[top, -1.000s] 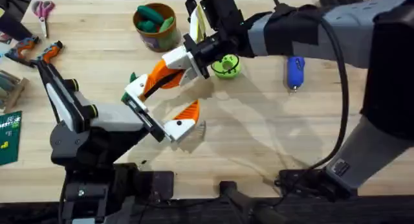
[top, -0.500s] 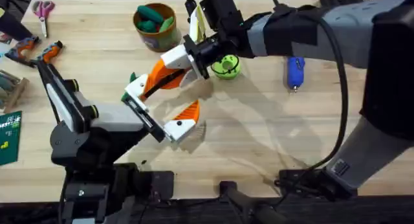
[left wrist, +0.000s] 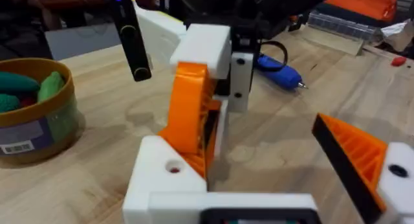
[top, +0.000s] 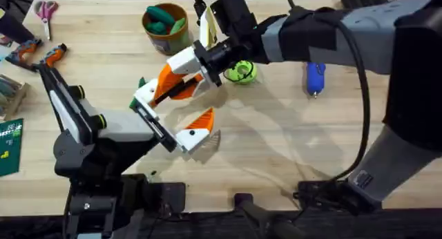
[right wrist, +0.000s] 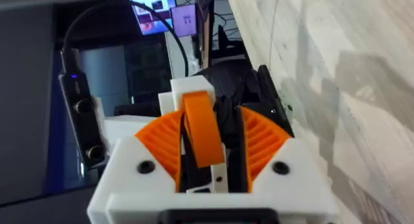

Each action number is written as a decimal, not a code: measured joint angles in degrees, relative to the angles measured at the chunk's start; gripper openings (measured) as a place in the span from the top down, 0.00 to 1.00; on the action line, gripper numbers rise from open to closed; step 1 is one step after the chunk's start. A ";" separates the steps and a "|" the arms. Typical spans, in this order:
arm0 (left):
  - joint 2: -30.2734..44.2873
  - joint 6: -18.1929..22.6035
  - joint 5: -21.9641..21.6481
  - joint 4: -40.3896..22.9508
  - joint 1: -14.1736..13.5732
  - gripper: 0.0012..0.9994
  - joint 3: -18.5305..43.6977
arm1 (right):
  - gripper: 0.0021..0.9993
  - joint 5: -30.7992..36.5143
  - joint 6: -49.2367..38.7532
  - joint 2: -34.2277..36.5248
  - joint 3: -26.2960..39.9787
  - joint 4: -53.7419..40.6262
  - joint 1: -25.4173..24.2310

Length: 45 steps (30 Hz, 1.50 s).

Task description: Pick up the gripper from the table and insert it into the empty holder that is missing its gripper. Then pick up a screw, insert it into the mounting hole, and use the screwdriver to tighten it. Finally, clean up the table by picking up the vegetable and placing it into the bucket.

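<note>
Above the middle of the table (top: 290,139), the gripper (top: 174,83) is pinched between the fingers of the right gripper (top: 185,72), whose arm is stretched in from the right and angled down to the left. The part's lower end is set against the holder (top: 145,95), the far white finger base of the left gripper (top: 169,115), whose fingers are held spread.

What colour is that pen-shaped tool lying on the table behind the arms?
Bright blue, with a short metal tip. The screwdriver shows best in the left wrist view.
</note>
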 joint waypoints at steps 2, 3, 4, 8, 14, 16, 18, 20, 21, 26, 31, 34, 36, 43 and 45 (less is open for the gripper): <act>-0.02 0.48 0.11 0.02 -0.02 0.01 0.00 | 0.52 -0.17 -0.54 0.02 -0.02 -0.14 -0.15; -0.02 0.78 0.26 0.02 -0.09 0.01 0.00 | 0.45 -0.39 -0.98 0.04 -0.09 -0.22 -0.28; -0.02 0.86 0.38 0.01 -0.15 0.01 0.02 | 0.41 -0.62 -1.27 0.04 -0.13 -0.28 -0.39; -0.02 1.22 3.19 -0.22 -1.16 0.01 0.02 | 0.31 -1.75 -1.75 0.04 -0.15 0.42 -1.03; 0.00 1.24 5.01 -0.41 -1.40 0.01 0.02 | 0.30 -4.49 -1.95 0.04 -0.15 0.43 -2.82; -0.02 1.22 5.37 -0.42 -1.40 0.01 0.02 | 0.29 -5.14 -2.16 0.04 -0.15 0.46 -3.98; -0.02 1.23 5.57 -0.44 -1.40 0.01 0.02 | 0.29 -5.49 -3.01 0.04 -0.15 0.44 -5.34; -0.02 1.24 5.64 -0.44 -1.40 0.01 0.02 | 0.29 -5.81 -4.19 0.04 -0.15 0.44 -6.93; -0.02 1.24 5.66 -0.44 -1.40 0.01 0.02 | 0.29 -5.93 -4.93 0.03 -0.15 0.41 -7.83; -0.02 1.24 5.77 -0.46 -1.40 0.01 0.02 | 0.29 -5.84 -10.73 0.04 -0.15 -0.05 -12.25; -0.02 1.24 5.79 -0.46 -1.40 0.01 0.02 | 0.29 2.53 -18.58 0.04 -0.15 -2.38 -15.60; -0.02 1.24 5.79 -0.46 -1.40 0.01 0.02 | 0.29 9.12 -23.85 0.04 0.51 -4.39 -16.51; -0.02 1.24 5.81 -0.46 -1.40 0.01 0.02 | 0.29 13.58 -27.92 0.08 3.16 -10.27 -16.88; -0.02 1.24 5.81 -0.46 -1.40 0.01 0.02 | 0.29 31.92 -45.60 -0.47 20.26 -41.49 -17.18; -0.02 1.24 5.80 -0.46 -1.40 0.01 0.02 | 0.29 35.78 -48.96 -2.02 22.18 -47.43 -17.17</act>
